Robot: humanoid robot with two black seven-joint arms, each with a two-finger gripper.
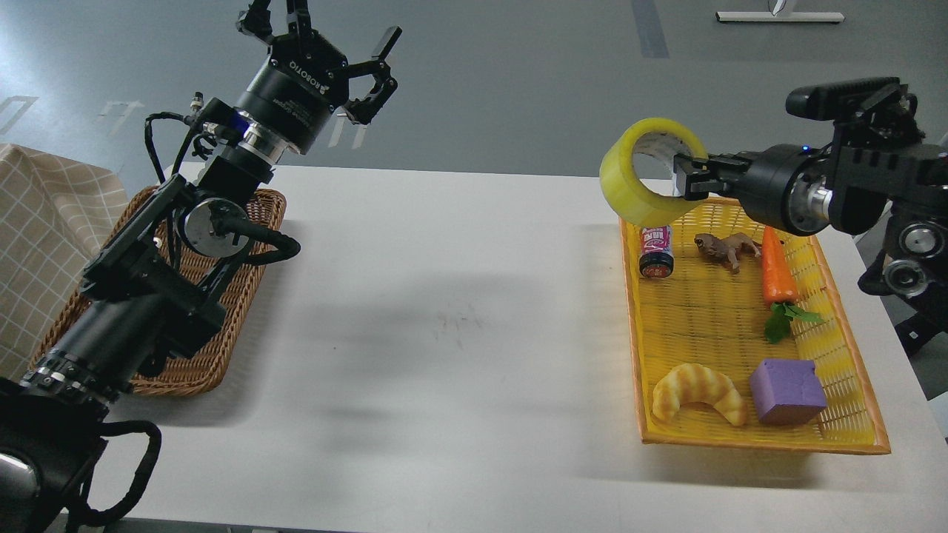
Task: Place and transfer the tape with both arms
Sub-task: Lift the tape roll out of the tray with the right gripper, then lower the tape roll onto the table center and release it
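Note:
The roll of translucent yellow tape (pixel 629 185) hangs in the air above the far left corner of the yellow basket (pixel 852 370). My right gripper (pixel 685 178) is shut on the tape's right wall, one finger inside the core. My right arm (pixel 829 192) reaches in from the right edge. My left gripper (pixel 329 41) is open and empty, held high above the far left of the white table (pixel 444 333), to the right of the wicker basket (pixel 215 348).
The yellow basket holds a small can (pixel 656 252), a brown toy animal (pixel 722 248), a carrot (pixel 776 277), a croissant (pixel 696 392) and a purple block (pixel 786 390). A checked cloth (pixel 44 229) lies at the left edge.

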